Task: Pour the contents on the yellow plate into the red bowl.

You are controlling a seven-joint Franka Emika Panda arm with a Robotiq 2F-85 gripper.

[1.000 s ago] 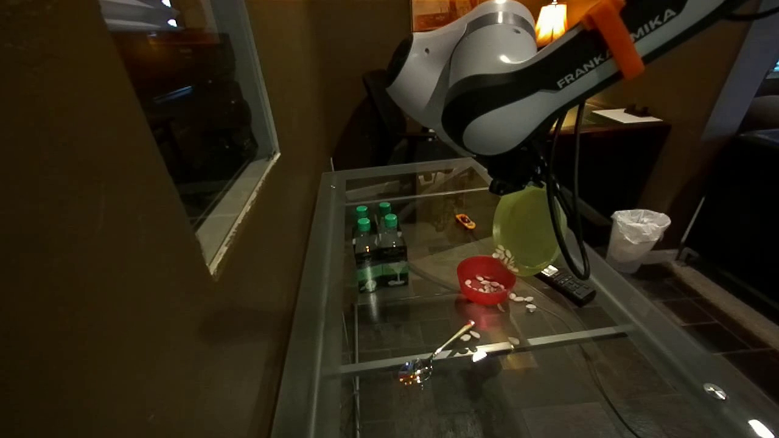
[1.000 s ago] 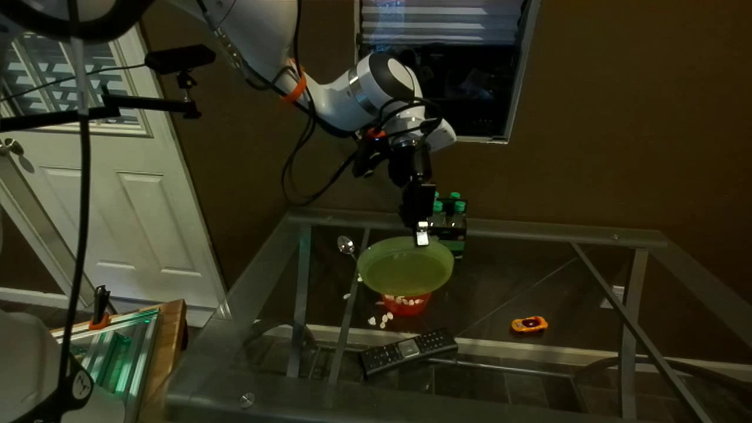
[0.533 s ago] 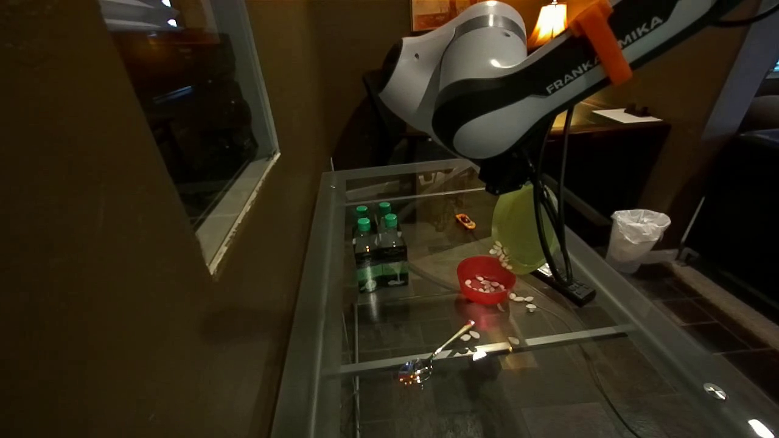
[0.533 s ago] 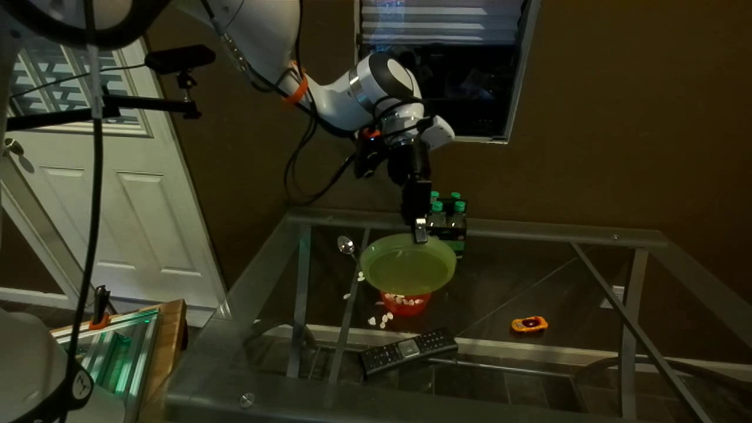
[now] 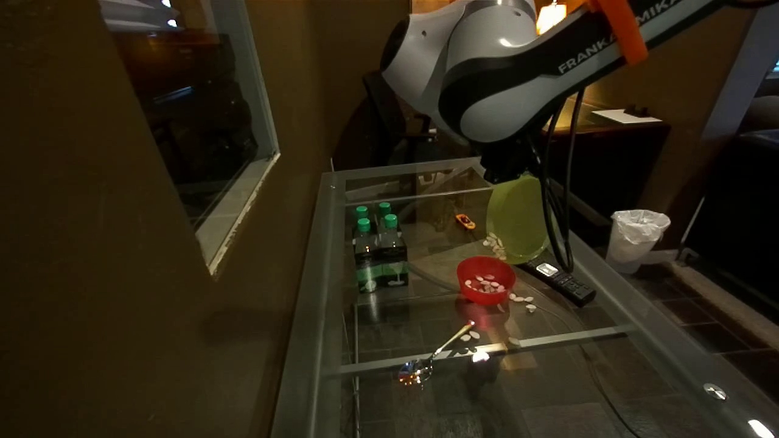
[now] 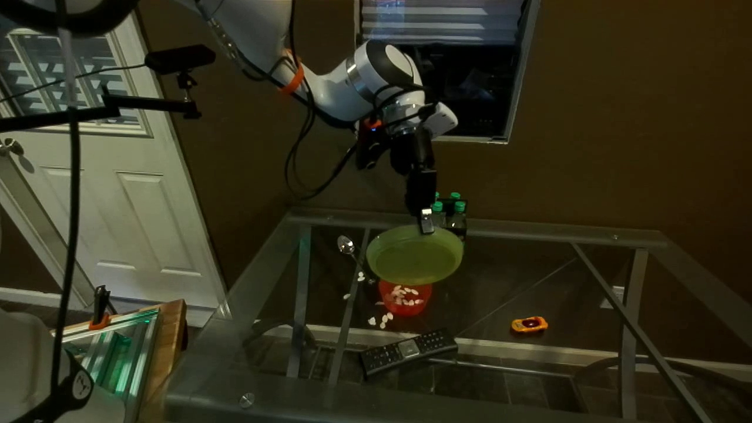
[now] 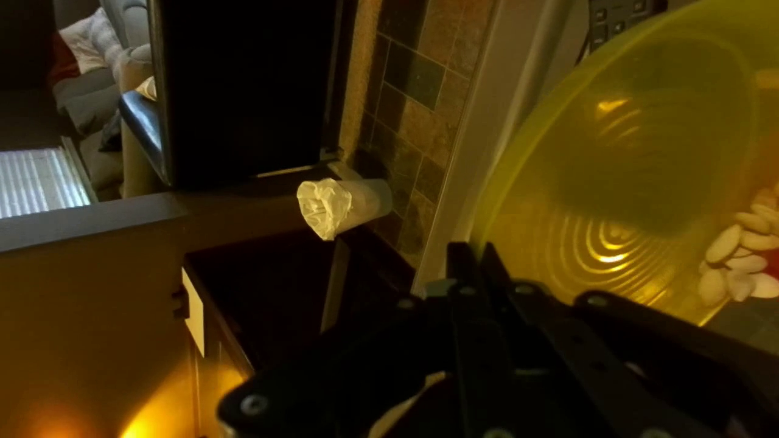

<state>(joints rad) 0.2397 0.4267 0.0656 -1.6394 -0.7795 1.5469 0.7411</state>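
My gripper (image 7: 478, 252) is shut on the rim of the yellow plate (image 7: 608, 182), which also shows in both exterior views (image 5: 520, 219) (image 6: 415, 255). The plate hangs in the air, tilted steeply. Several pale pieces of the contents (image 7: 739, 261) cling near its lower edge; they also show in an exterior view (image 5: 495, 245). The red bowl (image 5: 487, 297) stands upright on the glass table just beyond that edge, apart from it. More pale pieces lie in the bowl. In an exterior view the plate covers the bowl's (image 6: 405, 308) far rim.
Loose pale pieces (image 5: 521, 298) lie on the glass beside the bowl, others near a spoon (image 5: 450, 340). A black remote (image 6: 409, 351), an orange toy car (image 6: 529, 324) and a pack of green-capped bottles (image 5: 380, 258) also stand or lie on the table.
My gripper has raised the plate and shifted it slightly, away from the bowl's rim. More of the bowl's inside shows now. The pieces on the plate have moved with it.
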